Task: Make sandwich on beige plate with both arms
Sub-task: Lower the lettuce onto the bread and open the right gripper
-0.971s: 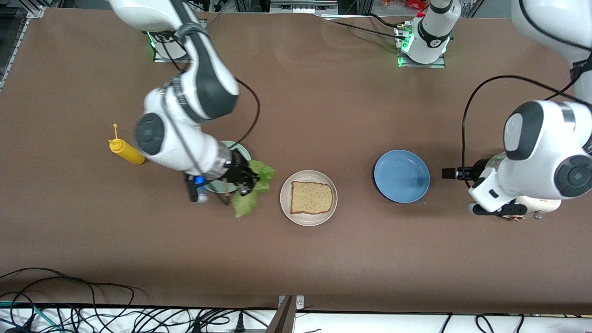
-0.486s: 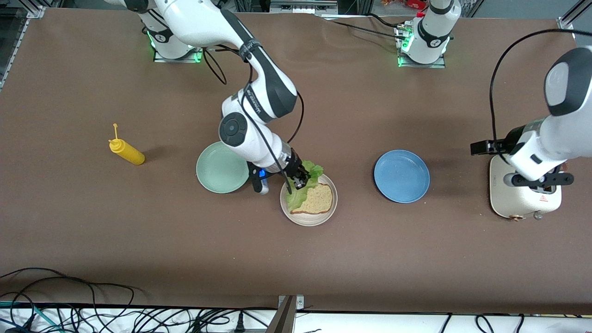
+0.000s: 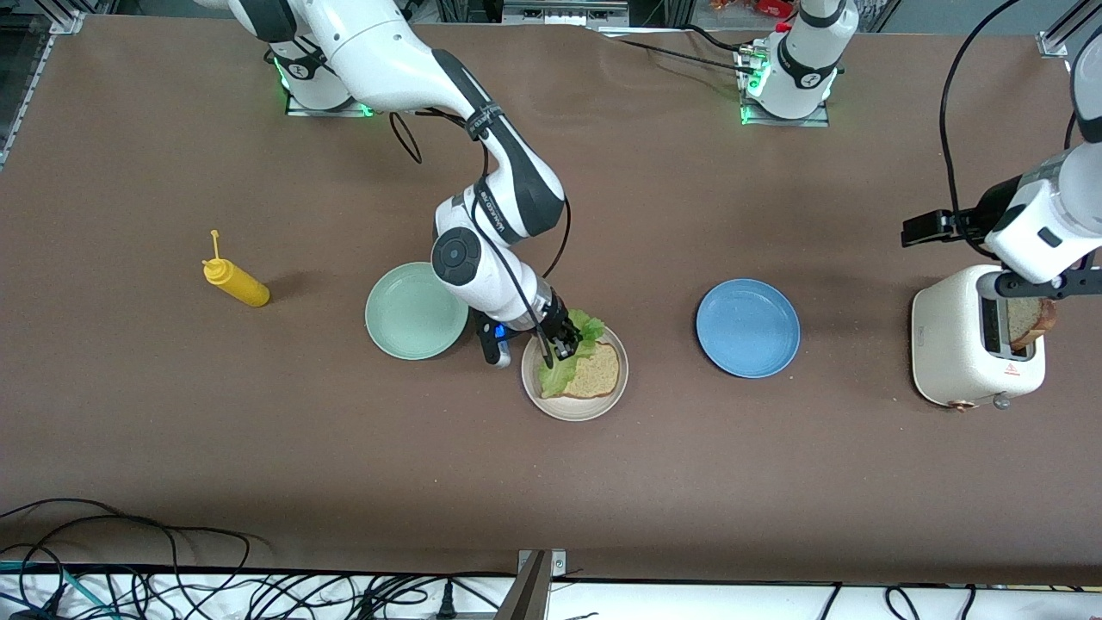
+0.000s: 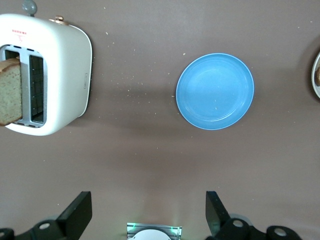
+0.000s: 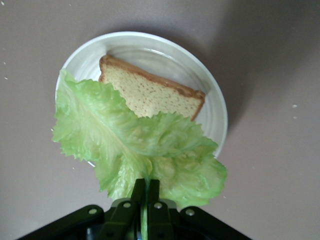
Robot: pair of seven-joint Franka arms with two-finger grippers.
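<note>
A brown bread slice [image 3: 594,372] lies on the beige plate [image 3: 574,408]. My right gripper [image 3: 561,343] is shut on a ruffled green lettuce leaf [image 3: 568,355] and holds it over the plate's edge and part of the slice. In the right wrist view the leaf [image 5: 135,145] hangs from the shut gripper [image 5: 146,186] over the slice [image 5: 150,92] and plate [image 5: 215,120]. A second bread slice [image 3: 1024,320] stands in the white toaster [image 3: 960,349]. My left gripper [image 3: 1046,284] is over the toaster, open and empty; in its view [image 4: 148,210] the slice [image 4: 10,90] sticks out of the toaster [image 4: 60,65].
A mint green plate [image 3: 413,312] sits beside the beige plate toward the right arm's end. A blue plate [image 3: 747,328] lies between the beige plate and the toaster, also in the left wrist view [image 4: 215,91]. A yellow squeeze bottle [image 3: 234,282] lies farther toward the right arm's end.
My right gripper carried the lettuce from the mint green plate to over the beige plate and bread. My left gripper rose from the toaster, uncovering the slice in its slot.
</note>
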